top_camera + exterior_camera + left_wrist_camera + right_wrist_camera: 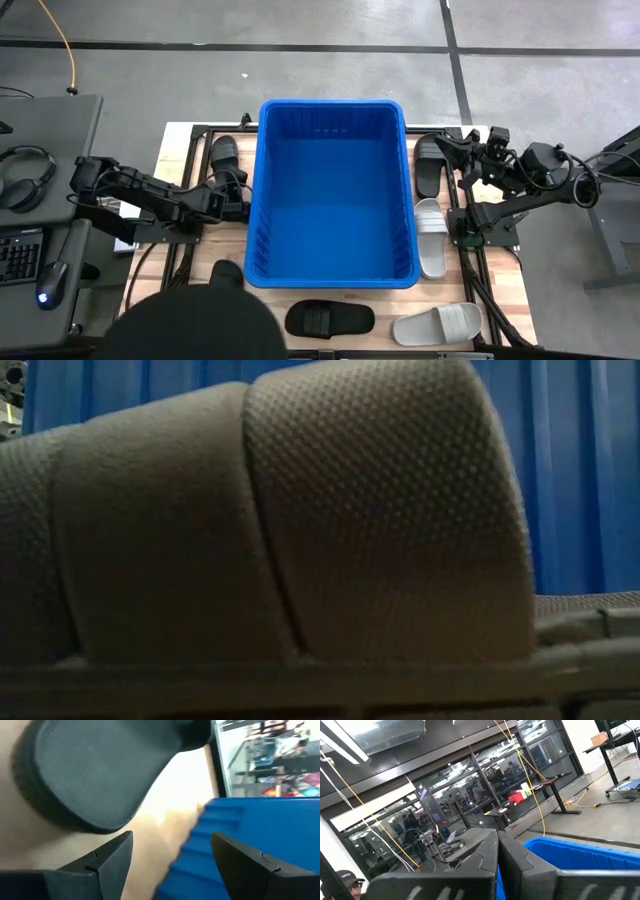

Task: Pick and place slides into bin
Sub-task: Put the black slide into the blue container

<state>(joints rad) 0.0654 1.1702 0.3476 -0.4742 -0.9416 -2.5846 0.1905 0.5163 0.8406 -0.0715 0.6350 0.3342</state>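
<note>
While I watched from overhead, the blue bin [332, 190] sat in the middle of the wooden surface [170, 150], its rim reaching the surface's far edge but not its near one, and I saw nothing inside it. That left only narrow strips of open surface on either side for moving.

My left end effector [238, 203] was low at the bin's left wall, just beside it, with its fingers [107, 862] spread apart and nothing between them. In the left wrist view a black slide [95, 775] lay on the wood right ahead of those fingers, with the bin's ribbed wall close alongside. From above, that black slide [222, 157] lay just left of the bin, by its far corner.

My right end effector [462, 143] was raised near the bin's far right corner, its fingers [470, 865] pressed together and empty. A second black slide [428, 165] lay just under and beside it, and a light grey slide [430, 238] lay nearer me along the bin's right wall. Two more slides rested along the near edge: a black one [330, 319] and a light grey one [437, 323]. The low view was almost filled by a textured strap [300, 520] against the bin's blue wall.

Beyond the surface I saw a grey floor [300, 30], a desk [45, 210] with headphones [25, 175] at left, glass partitions [470, 795], and a person's capped head [345, 880].
</note>
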